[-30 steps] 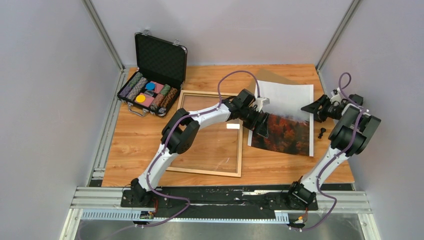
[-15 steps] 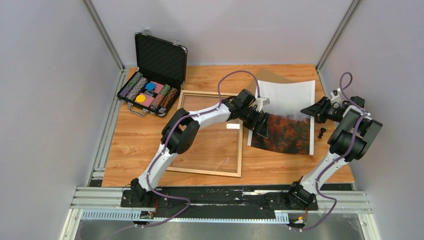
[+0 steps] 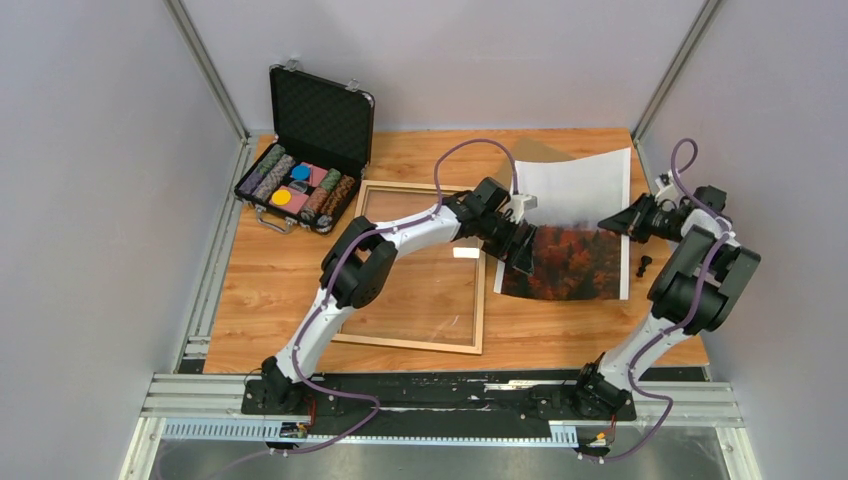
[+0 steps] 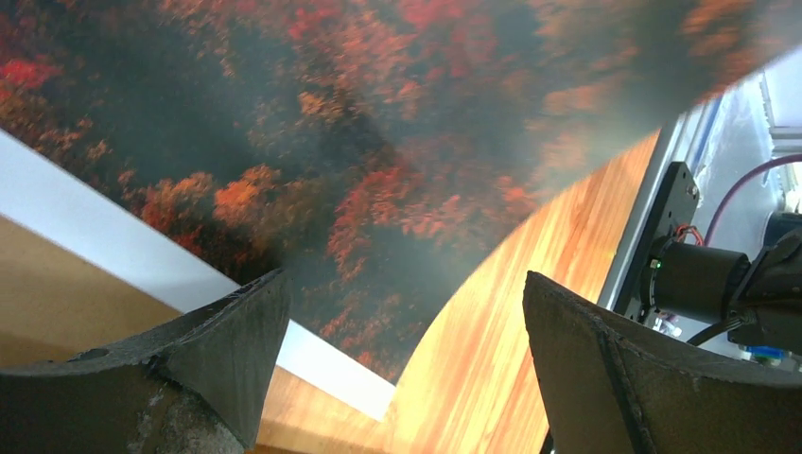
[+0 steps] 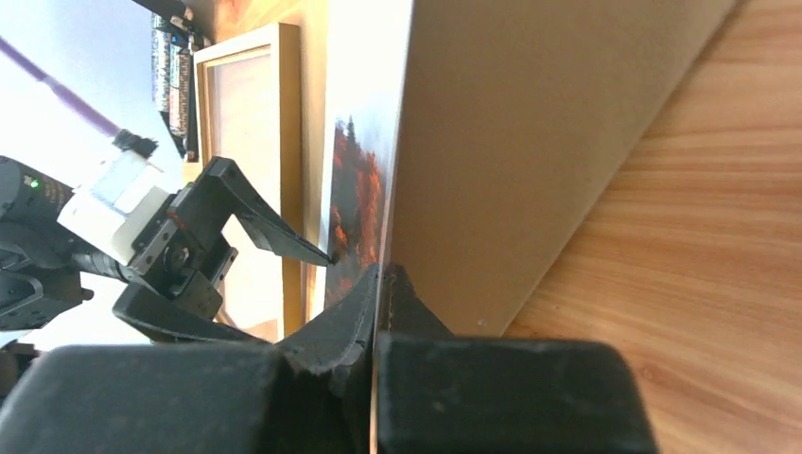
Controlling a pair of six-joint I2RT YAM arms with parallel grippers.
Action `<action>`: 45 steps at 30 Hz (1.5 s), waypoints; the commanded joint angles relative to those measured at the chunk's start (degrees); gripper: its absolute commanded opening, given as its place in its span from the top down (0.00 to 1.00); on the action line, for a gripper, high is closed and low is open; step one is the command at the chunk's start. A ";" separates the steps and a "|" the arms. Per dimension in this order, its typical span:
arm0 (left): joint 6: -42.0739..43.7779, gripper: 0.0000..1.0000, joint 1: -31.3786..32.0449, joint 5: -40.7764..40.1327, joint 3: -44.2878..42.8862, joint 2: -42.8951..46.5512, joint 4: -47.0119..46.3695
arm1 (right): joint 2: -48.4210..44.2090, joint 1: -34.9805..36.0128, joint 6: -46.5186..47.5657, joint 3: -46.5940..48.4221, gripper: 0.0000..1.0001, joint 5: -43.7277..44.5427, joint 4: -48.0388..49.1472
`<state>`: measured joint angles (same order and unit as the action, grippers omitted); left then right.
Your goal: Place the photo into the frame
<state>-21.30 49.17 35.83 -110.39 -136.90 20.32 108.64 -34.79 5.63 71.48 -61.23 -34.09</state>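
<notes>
1. As we read the scene from the left, an open black case (image 3: 322, 115) holding coloured chips sits on the wooden table (image 3: 270, 290), off the far left corner of the frame (image 3: 481, 305) and apart from it
2. The frame lies flat on the table, a small glare on its clear pane, and the left arm stretches across it toward the right
3. Just past the frame's right rail, the left gripper (image 3: 524, 262) sits at the left part of the photo (image 3: 575, 190) with its claw spread wide; our left wrist view shows both fingers far apart with orange-red trees filling the space beyond them
4. The photo is outside the frame, immediately right of it, picture side up, with the pale sky on the far side and the trees on the near side; its left edge runs close along the frame's right rail, and its right edge is raised off the table
5. Beyond the frame's far right corner, a corner of the brown backing board (image 3: 540, 150) peeks out behind the photo's far edge
6. Farthest right of the frame, the right gripper (image 5: 378, 274) has its fingers pressed together on the photo's right edge, the thin sheet pinched between them
7. A small black object (image 3: 645, 265) lies on the table just right of the photo, nearer to us than that gripper
</notes>
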 commanded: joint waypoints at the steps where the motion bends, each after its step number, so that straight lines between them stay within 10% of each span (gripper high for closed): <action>1: 2.55 0.00 -0.07 -4.14 -1.45 4.24 4.91 | -11.21 2.12 -1.26 0.32 1.00 3.26 0.90; 20: 1.24 0.00 -9.29 -6.39 -3.71 23.81 11.64 | -33.65 28.30 -7.47 14.45 1.00 38.80 -0.83; 32: -19.90 0.00 -21.06 0.46 4.46 33.39 6.11 | -22.00 56.13 -5.91 18.26 1.00 60.47 0.98; 45: -32.84 0.00 -33.90 0.54 28.32 41.50 -3.93 | -5.59 67.36 -12.14 19.78 1.00 57.47 0.80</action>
<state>-50.17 16.88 35.64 -83.57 -99.98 20.88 101.84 29.52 -3.20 89.36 -3.44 -34.72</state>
